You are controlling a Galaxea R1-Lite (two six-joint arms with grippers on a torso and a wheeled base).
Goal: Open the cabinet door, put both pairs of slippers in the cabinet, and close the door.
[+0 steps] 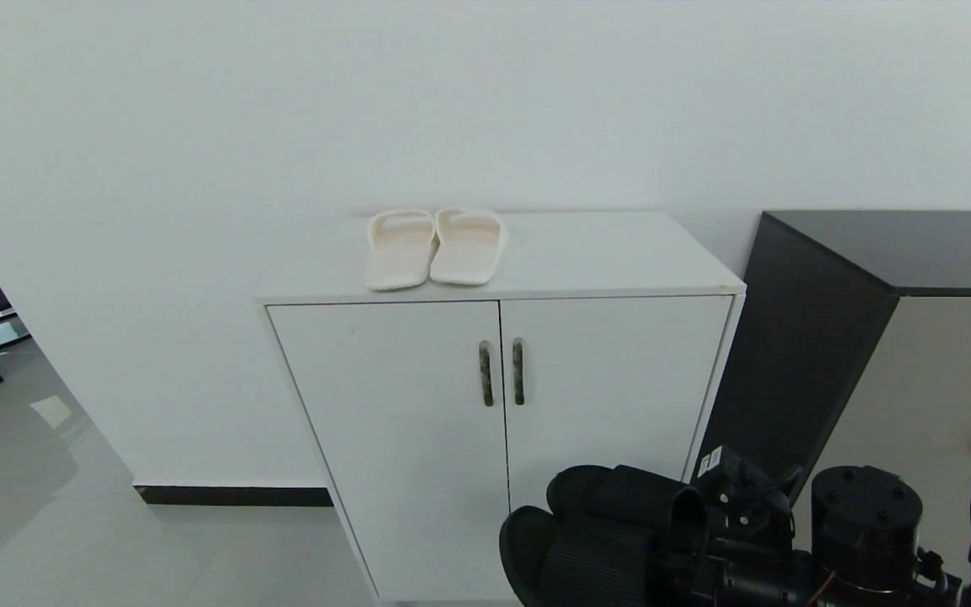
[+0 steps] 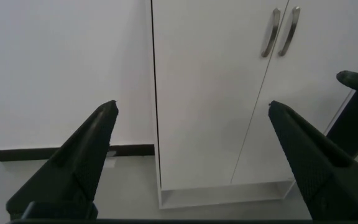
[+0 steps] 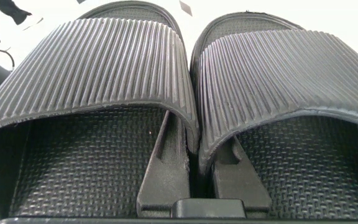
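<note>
Low before the cabinet [image 1: 401, 421], black slippers [image 1: 603, 531] (open floor [image 1: 72, 523] leftward)

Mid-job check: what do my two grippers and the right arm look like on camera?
Left gripper: two matte black wedge fingers tapering to narrow tips, with a finely dotted surface texture. Right gripper: flat dark grey fingers joined by a black bar at the base. Right arm: black, with a round capped joint showing screw heads and a small white label.

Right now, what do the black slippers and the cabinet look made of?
The black slippers: likely soft rubber or foam, matte, ribbed straps, dimpled footbeds. The cabinet: probably laminated board, smooth white, no grain. Its handles: seemingly metal, slight sheen.
</note>
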